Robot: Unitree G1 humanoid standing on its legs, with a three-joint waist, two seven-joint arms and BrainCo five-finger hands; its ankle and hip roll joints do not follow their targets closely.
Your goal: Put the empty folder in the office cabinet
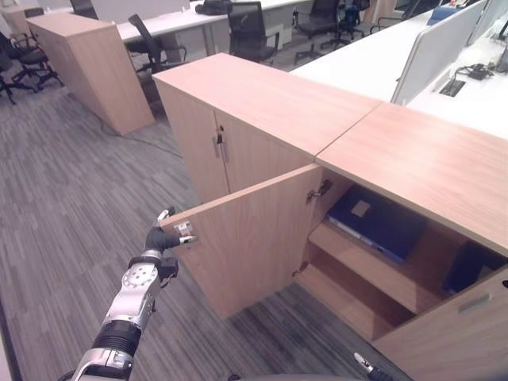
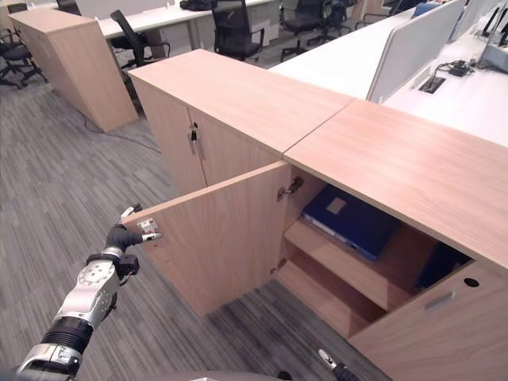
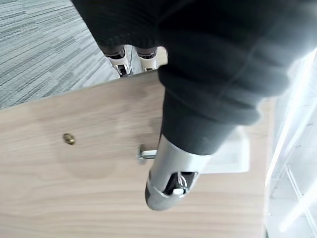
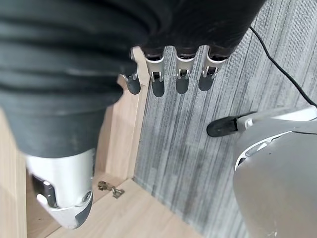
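Flat dark blue folder (image 1: 379,222) already lying tilted on the upper shelf of the low light-wood office cabinet (image 1: 413,163), toward the right. Probably light, stiff, a bit slick; best taken by an edge or the spine. Pale square label on its cover, nothing readable. Left hand (image 1: 164,238) at the near-left edge of the open wooden cabinet door (image 1: 246,238), fingers (image 3: 141,53) hooked over that edge, thumb by the small white lock (image 3: 144,154). Right hand (image 4: 168,74) hanging low, fingers relaxed, holding nothing.
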